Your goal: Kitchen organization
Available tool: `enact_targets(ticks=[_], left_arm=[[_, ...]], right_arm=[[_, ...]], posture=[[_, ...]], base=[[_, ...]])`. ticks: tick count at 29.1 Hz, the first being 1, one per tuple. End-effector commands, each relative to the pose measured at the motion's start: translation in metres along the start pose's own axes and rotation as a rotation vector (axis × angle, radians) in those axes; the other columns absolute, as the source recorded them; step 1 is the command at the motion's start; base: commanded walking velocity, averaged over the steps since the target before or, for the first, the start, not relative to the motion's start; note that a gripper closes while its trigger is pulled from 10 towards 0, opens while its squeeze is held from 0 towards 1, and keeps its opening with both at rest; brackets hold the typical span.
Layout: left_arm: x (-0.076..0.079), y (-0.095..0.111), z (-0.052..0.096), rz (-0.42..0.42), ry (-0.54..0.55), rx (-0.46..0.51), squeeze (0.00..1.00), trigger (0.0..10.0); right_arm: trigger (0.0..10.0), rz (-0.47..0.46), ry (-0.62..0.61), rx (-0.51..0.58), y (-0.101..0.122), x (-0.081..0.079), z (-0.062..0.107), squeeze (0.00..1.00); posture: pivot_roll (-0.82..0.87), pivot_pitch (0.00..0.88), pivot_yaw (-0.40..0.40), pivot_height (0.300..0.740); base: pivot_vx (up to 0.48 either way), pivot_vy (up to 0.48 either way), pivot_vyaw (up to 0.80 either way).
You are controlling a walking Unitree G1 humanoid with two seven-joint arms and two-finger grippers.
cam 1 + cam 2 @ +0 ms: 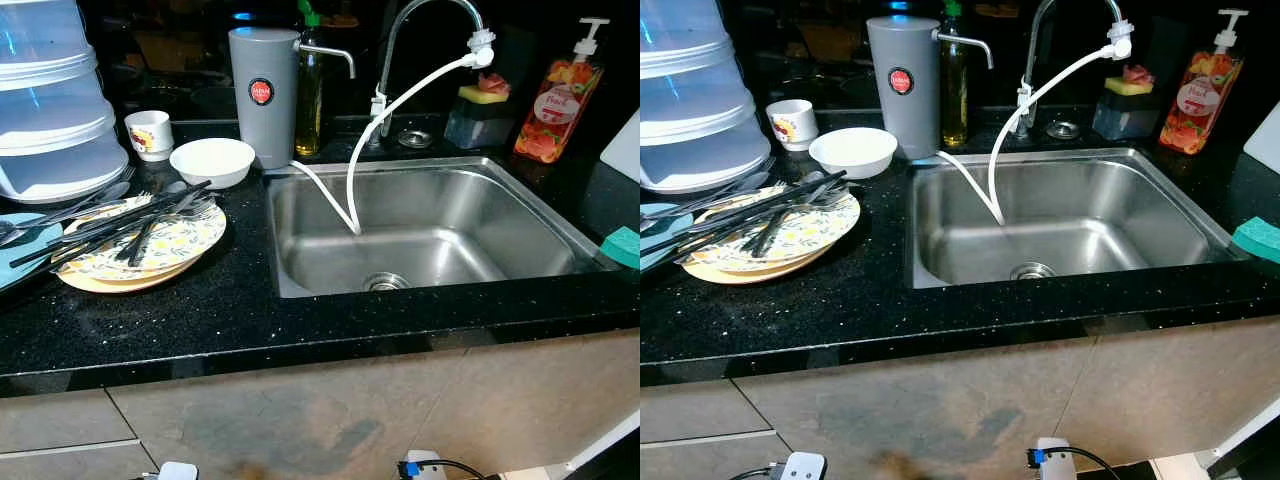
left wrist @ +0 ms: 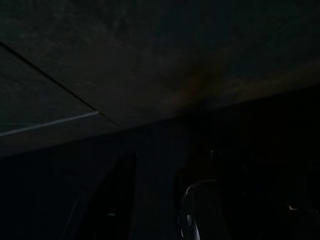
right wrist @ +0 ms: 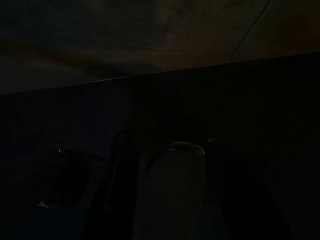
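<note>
A stack of patterned plates [image 1: 195, 240] sits on the black counter at the left, with several dark forks, spoons and chopsticks [image 1: 120, 225] lying across it. Behind the stack stand a white bowl [image 1: 212, 160] and a small printed cup [image 1: 150, 133]. The steel sink [image 1: 450, 215] lies at centre right, and a white hose [image 1: 400, 100] runs from the tap [image 1: 400, 40] down into it. My left gripper [image 2: 160, 200] and right gripper [image 3: 150, 190] hang low in shade before the cabinet front, only dimly made out.
A grey water dispenser [image 1: 262, 95] and an oil bottle [image 1: 309, 100] stand behind the sink's left corner. A sponge holder [image 1: 480, 110] and a soap pump bottle [image 1: 558, 105] are at the back right. Stacked clear containers [image 1: 50, 110] fill the far left; a teal sponge [image 1: 623, 245] lies at the right edge.
</note>
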State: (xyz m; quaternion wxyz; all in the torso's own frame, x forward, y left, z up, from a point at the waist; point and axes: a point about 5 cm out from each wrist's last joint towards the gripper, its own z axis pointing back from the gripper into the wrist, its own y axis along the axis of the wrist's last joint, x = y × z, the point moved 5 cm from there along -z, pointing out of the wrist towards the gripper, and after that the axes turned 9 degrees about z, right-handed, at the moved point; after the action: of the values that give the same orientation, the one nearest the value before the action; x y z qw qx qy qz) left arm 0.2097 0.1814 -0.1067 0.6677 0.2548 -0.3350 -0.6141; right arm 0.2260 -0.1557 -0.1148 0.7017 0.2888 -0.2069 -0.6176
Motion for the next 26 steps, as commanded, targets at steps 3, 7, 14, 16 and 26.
enact_targets(ticks=[3,7,14,16,26], left_arm=[[-0.002,-0.008,0.001,0.008,0.007,-0.029,0.00,10.0],[-0.007,-0.010,0.002,0.004,0.010,-0.051,0.00,10.0],[-0.010,-0.010,0.002,-0.024,0.002,-0.058,0.00,10.0],[-0.010,-0.008,0.004,-0.052,-0.020,-0.038,0.00,10.0],[-0.020,0.004,0.024,-0.041,-0.093,0.133,0.00,10.0]], right_arm=[[10.0,-0.014,0.000,-0.004,-0.002,-0.002,0.000,0.00],[10.0,-0.009,0.000,-0.005,-0.003,-0.002,0.000,0.00],[10.0,0.026,0.014,0.001,-0.002,0.001,0.001,0.00],[10.0,0.055,0.051,0.018,0.006,-0.002,0.000,0.00],[10.0,0.148,0.258,0.195,0.050,-0.009,0.008,0.00]], posture=[[0.03,0.061,-0.010,0.740],[0.03,0.058,-0.009,0.740],[0.03,0.053,-0.008,0.740],[0.03,0.053,-0.008,0.740],[0.03,0.059,-0.008,0.740]], base=[[0.000,0.000,0.00],[0.000,0.000,0.00],[0.000,0.000,0.00],[0.000,0.000,0.00],[0.000,0.000,0.00]])
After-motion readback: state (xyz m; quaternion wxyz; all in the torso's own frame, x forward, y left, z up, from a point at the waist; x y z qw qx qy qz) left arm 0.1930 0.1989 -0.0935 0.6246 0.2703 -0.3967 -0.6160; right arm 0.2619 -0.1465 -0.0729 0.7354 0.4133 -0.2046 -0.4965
